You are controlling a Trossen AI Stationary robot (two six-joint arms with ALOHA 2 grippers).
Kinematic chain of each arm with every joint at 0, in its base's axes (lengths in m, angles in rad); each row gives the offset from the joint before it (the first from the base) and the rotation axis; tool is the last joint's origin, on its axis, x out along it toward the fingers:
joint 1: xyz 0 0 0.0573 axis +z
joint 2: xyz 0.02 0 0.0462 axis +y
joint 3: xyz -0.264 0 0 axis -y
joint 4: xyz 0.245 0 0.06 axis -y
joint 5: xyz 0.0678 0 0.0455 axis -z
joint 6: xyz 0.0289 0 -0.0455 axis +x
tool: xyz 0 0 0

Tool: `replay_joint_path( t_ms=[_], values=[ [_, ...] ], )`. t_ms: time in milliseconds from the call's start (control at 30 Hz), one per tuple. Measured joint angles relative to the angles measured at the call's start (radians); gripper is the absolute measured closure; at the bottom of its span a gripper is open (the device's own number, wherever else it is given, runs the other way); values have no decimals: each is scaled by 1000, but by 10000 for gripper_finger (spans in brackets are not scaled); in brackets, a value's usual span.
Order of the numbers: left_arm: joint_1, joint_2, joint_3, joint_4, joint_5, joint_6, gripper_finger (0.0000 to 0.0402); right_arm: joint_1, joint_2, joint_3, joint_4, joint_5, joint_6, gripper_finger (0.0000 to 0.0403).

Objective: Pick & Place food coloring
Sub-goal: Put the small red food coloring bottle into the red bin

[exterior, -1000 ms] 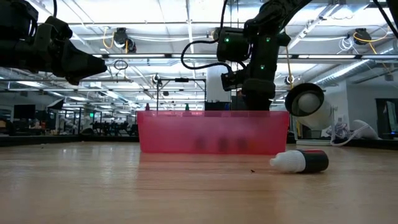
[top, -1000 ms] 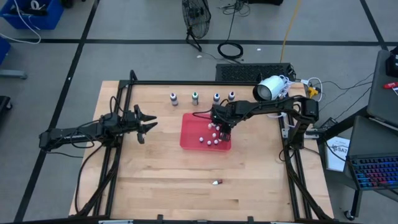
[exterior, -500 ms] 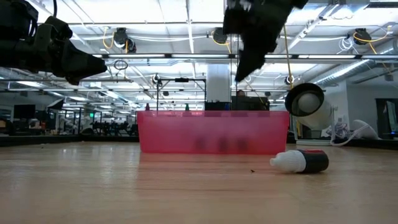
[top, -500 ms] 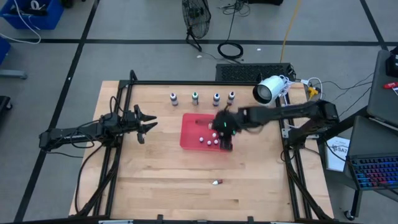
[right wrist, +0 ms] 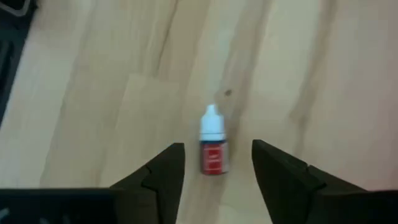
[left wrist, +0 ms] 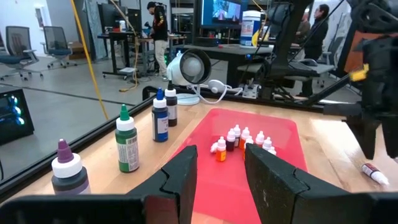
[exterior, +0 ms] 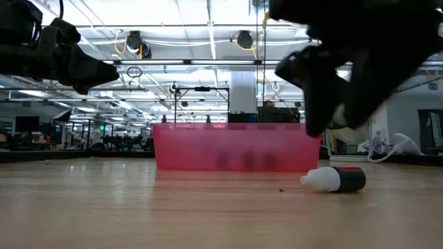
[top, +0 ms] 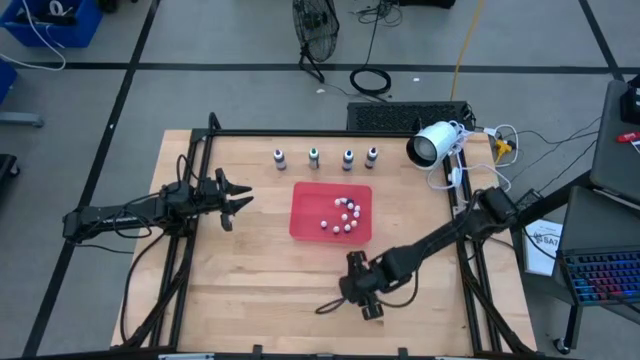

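- The right gripper (top: 362,296) hangs over the near part of the wooden table (top: 250,270), below the red tray (top: 305,228) as seen from above; its arm reaches in from the table's right side.
- Its fingers (right wrist: 163,171) are spread, and a small red-labelled dropper bottle (right wrist: 212,148) lies on its side on the wood in the gap between them — untouched, white tip pointing away from the wrist.
- In the low view the same bottle (exterior: 334,179) lies flat in front of the tray's right end, white cap toward the left, with the right arm a dark blur just above it.
- From above that bottle is hidden under the gripper, or very nearly so.
- The four food coloring bottles (top: 325,156) stand upright in a row along the far edge of the table, behind the tray and apart from it. The left wrist view shows a purple-topped one (left wrist: 67,169), a green one (left wrist: 126,139), a blue one (left wrist: 160,116) and a fourth (left wrist: 170,106) behind it.
- The red tray holds a cluster of tiny dropper bottles (left wrist: 239,140) with white caps, bunched toward its right half in the overhead view.
- The left gripper (top: 232,202) waits over the left part of the table, level with the tray and well apart from it — fingers splayed, nothing between them.
- A white round lamp-like device (top: 432,143) sits at the far right corner of the table.
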Motion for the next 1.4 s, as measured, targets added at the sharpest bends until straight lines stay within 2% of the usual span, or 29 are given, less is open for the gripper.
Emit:
replay_joint_path(
  t_ms=[167, 633, 733, 833, 933, 967, 1100, 1400],
  values=[
    [0, 0, 0, 0, 0, 0, 265, 19, 37, 3, 3, 1, 67, 217],
    [0, 0, 0, 0, 0, 0, 265, 25, 119, 4, 18, 28, 122, 247],
    [0, 0, 0, 0, 0, 0, 265, 26, 117, 4, 17, 45, 148, 267],
    [0, 0, 0, 0, 0, 0, 265, 26, 117, 3, 13, 62, 154, 310],
    [0, 0, 0, 0, 0, 0, 265, 26, 117, 3, 16, 101, 125, 365],
    [0, 0, 0, 0, 0, 0, 265, 27, 117, 3, 19, 118, 108, 371],
    [0, 0, 0, 0, 0, 0, 265, 33, 89, 0, 0, 215, 62, 371],
    [0, 0, 0, 0, 0, 0, 265, 37, -93, -4, 51, 429, -140, 371]
  ],
)
